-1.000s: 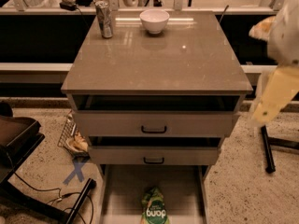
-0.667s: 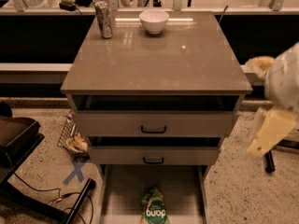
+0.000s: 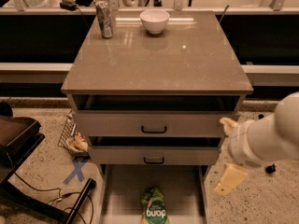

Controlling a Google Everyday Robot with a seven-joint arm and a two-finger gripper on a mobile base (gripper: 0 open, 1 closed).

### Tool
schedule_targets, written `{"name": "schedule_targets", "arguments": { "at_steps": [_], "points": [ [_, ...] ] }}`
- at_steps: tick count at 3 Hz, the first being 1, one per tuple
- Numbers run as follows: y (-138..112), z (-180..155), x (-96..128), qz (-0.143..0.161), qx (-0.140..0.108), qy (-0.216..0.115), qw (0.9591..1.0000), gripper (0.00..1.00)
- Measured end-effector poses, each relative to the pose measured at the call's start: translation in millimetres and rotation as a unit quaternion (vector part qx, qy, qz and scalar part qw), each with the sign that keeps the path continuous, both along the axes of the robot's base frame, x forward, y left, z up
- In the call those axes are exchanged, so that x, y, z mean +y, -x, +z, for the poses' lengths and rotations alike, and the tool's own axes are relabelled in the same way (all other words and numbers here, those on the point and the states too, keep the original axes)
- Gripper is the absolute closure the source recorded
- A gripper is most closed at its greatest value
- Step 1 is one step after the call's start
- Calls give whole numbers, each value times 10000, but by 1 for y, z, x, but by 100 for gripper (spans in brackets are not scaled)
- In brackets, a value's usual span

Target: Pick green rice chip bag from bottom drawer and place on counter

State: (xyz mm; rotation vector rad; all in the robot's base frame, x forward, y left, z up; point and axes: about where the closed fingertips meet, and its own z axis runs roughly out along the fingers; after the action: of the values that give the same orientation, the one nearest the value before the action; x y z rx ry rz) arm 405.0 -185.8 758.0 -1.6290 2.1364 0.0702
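The green rice chip bag lies on the floor of the open bottom drawer, near its front middle, at the bottom edge of the camera view. The counter is the glossy grey-brown top of the cabinet. My gripper is at the right, beside the cabinet's right front corner at the height of the two upper drawers. Its two pale yellow fingers are spread wide and hold nothing. It is to the right of and above the bag, apart from it.
A metal can and a white bowl stand at the back of the counter. The two upper drawers are pulled out a little. A black chair base, cables, a wire rack and a blue tape cross are on the floor at left.
My arm and gripper have come down along the cabinet's right side, from counter height to the level of the upper drawers, and slightly left. The bag has not moved.
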Motion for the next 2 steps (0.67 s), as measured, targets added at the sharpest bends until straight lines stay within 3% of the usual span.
{"name": "schedule_targets", "arguments": {
  "at_steps": [1, 2],
  "points": [
    [-5, -59, 16, -83, 78, 184, 9998, 0],
    [-6, -67, 14, -403, 125, 208, 9989, 0]
  ]
}}
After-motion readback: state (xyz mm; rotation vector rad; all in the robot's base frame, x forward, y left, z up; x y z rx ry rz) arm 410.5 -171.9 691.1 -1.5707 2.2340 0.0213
